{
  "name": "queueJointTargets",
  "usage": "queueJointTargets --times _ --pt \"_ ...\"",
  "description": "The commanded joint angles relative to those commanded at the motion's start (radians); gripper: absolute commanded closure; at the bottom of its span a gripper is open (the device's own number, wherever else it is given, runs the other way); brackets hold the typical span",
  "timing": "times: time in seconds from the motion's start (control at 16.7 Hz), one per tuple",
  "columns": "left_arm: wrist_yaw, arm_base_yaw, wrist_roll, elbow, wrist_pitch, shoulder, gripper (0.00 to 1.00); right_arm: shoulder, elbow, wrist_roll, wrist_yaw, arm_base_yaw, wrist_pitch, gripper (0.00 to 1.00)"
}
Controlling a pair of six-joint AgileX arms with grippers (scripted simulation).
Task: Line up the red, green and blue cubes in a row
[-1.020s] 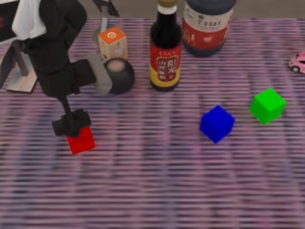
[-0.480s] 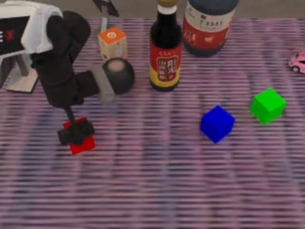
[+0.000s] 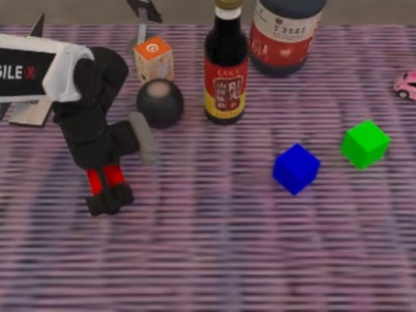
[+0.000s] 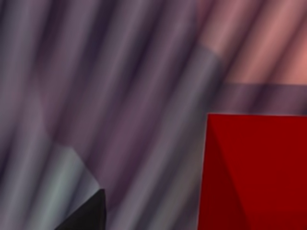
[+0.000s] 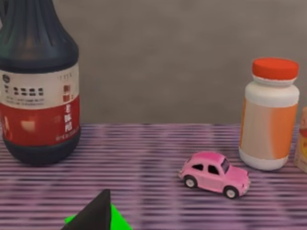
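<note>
Top view: over the last second the left gripper (image 3: 109, 197) had come down over the red cube (image 3: 104, 177) and now sat on it, so only a red strip showed between the black wrist and the finger block; earlier the cube lay mostly uncovered just below the fingers. The cube sat at the table's left side, in front of the dark ball (image 3: 160, 103). Judged as the grasp step, with no lift evident; whether the fingers had actually closed on the cube could not be told from above. The blue cube (image 3: 296, 168) and green cube (image 3: 365, 143) had not moved, near each other at the right and well apart from the red one, so no row yet. The soy sauce bottle (image 3: 225, 62), the big dark jug (image 3: 283, 34), the orange-and-cream box (image 3: 153, 58) and the pink toy car (image 3: 405, 84) at the right edge stayed put. The right arm was not visible here. Left wrist view: very close, the red cube (image 4: 254, 172) filled one corner, cut off by the frame, with one dark fingertip edge (image 4: 88, 215) apart from it; grip state unclear. Right wrist view: the jug, toy car and a white bottle with orange cap (image 5: 268, 112) stood on the striped cloth; a dark fingertip (image 5: 93, 213) hid most of the green cube (image 5: 117, 221), right gripper opening not readable.
</note>
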State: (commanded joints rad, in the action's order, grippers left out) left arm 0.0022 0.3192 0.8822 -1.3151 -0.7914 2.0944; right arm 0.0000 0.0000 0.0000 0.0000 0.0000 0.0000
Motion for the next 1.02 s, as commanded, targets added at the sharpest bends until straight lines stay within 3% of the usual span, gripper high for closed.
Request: queueJointTargets --times 0.06,0.84,1.02 --pt "0.0 0.0 0.0 0.0 0.0 0.0 0.0 0.0 0.0 0.0 0.0 0.0 0.0 0.0" --pt "0.0 0.0 0.0 0.0 0.0 0.0 0.98 0.0 0.0 0.0 0.0 0.0 0.0 0.0" --pt "0.0 0.0 0.0 0.0 0.0 0.0 1.0 0.0 0.0 0.0 0.0 0.0 0.0 0.0"
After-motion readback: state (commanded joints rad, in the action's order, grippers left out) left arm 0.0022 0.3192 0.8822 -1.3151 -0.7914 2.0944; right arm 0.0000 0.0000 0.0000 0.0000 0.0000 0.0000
